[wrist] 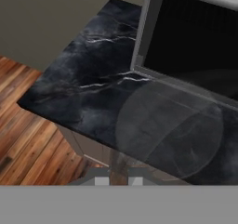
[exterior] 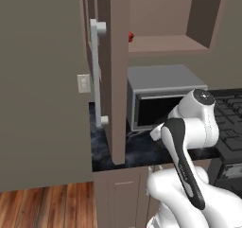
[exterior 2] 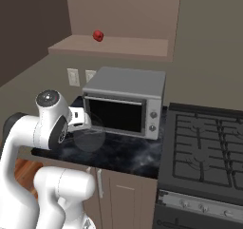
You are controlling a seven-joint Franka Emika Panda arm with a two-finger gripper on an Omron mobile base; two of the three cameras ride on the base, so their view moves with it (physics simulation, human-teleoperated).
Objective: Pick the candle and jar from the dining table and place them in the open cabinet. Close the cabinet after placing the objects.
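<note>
- The fingers (wrist: 118, 180) are pressed together, gripping a clear round holder (wrist: 169, 130); it hangs over the black marble counter (wrist: 88, 86) in front of the microwave (exterior 2: 124, 104).
- In the hand view the counter's edge runs from 9 o'clock down toward 6 o'clock, with wooden floor (wrist: 28, 125) beyond it; the microwave's dark door stands at 1 o'clock, close to the holder.
- In the right base view the holder shows as a faint see-through disc just right of the hand; no candle stick can be made out in it.
- The jar (exterior 2: 98, 35), a small bright-red ball, sits on the open cabinet's shelf (exterior 2: 114, 46) at 12 o'clock above the microwave, well apart from the hand.
- In the left base view the cabinet door (exterior: 116, 71) stands swung out, edge-on, its pale bar handle (exterior: 98, 73) at 10 o'clock; the jar peeks out just right of the door.
- The stove (exterior 2: 209, 142) lies at 3 o'clock beside the microwave.
</note>
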